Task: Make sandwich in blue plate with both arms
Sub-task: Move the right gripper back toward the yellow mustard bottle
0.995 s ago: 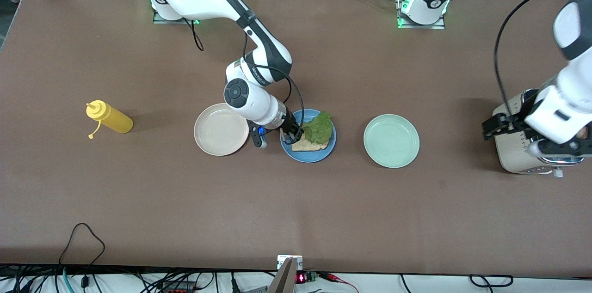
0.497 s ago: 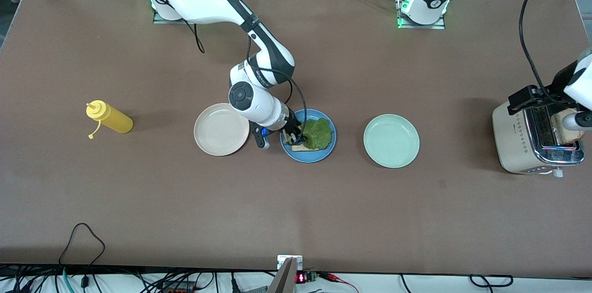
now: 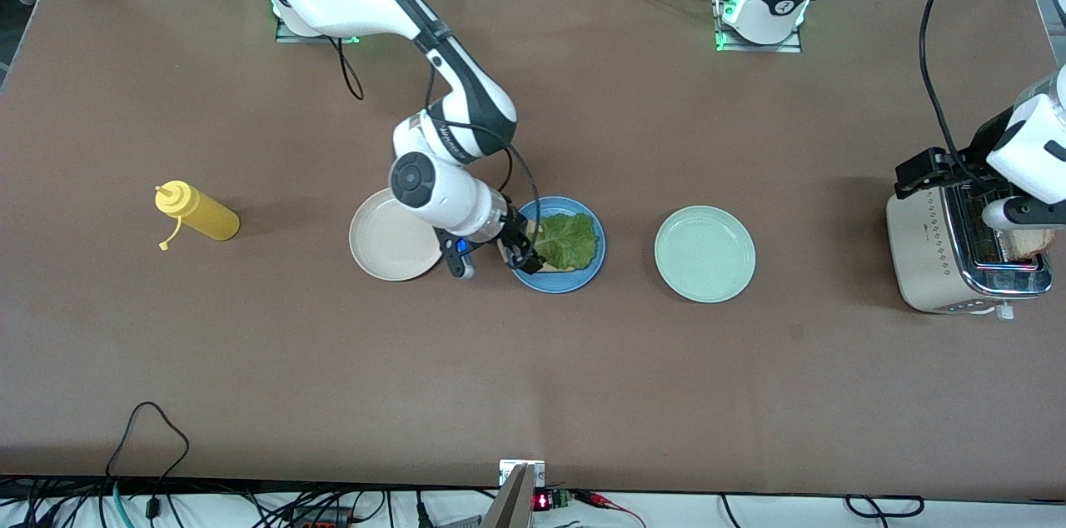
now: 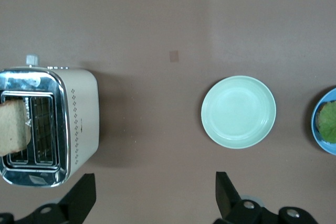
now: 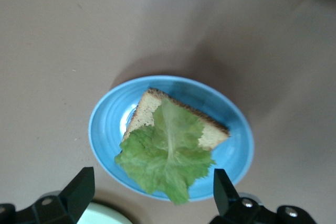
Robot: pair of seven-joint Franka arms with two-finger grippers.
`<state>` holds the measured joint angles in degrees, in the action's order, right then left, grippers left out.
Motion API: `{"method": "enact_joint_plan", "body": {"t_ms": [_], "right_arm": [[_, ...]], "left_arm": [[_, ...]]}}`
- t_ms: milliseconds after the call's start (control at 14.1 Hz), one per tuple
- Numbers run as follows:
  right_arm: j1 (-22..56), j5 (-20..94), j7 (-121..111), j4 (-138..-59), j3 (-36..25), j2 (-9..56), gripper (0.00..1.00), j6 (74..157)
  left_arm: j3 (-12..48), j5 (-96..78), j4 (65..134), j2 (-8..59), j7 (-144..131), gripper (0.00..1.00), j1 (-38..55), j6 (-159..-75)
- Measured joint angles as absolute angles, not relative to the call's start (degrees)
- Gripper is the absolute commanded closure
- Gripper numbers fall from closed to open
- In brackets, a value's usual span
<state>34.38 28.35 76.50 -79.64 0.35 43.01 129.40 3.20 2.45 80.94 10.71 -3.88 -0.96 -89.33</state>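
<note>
Mint plate [image 3: 704,254] between blue plate [image 3: 556,281] and toaster [image 3: 937,261]; both grippers' fingers apart, holding nothing.

1. The front view looks down from high across the tabletop [image 3: 533,386], arm bases along the frame's top.
2. The left wrist view looks straight down on the toaster [image 4: 50,127] and mint plate [image 4: 238,112].
3. The right wrist view hangs close over the blue plate [image 5: 107,124] (also at the left wrist frame's right edge).

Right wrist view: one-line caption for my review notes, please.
Open right pincer above the blue plate, where a lettuce leaf lies on one bread slice.
</note>
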Motion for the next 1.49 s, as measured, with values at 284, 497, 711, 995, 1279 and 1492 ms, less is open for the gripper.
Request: {"method": "enact_joint_plan", "body": {"t_ms": [284, 497, 711, 995, 1279, 1492], "right_arm": [[25.7, 25.4, 59.2, -79.5, -0.2, 35.1, 0.0, 109.9], [22.0, 16.5, 47.6, -80.4, -0.3, 30.4, 0.0, 100.1], [18.8, 12.5, 34.2, -85.9, -0.4, 23.8, 0.0, 97.7], [10.1, 7.7, 9.9, -97.4, -0.7, 12.5, 0.0, 97.2], [-2.4, 6.9, -15.5, -105.4, -1.0, 6.1, 0.0, 98.1], [-8.7, 5.5, -32.6, -109.1, -1.0, 4.4, 0.0, 102.3]], "left_arm": [[3.8, 2.4, 81.3, 11.3, -3.9, 0.0, -0.8, -91.4], [3.8, 2.4, 81.9, 11.7, -3.9, 0.0, -0.8, -91.7], [3.8, 2.4, 84.5, 11.1, -3.9, 0.0, -0.9, -94.4], [4.0, 2.4, 88.4, 8.7, -3.9, 0.0, -0.8, -96.6], [4.7, 2.4, 88.8, 8.1, -3.9, 0.0, -0.9, -96.6], [4.7, 2.4, 88.8, 8.1, -3.9, 0.0, -1.2, -96.7]]}}
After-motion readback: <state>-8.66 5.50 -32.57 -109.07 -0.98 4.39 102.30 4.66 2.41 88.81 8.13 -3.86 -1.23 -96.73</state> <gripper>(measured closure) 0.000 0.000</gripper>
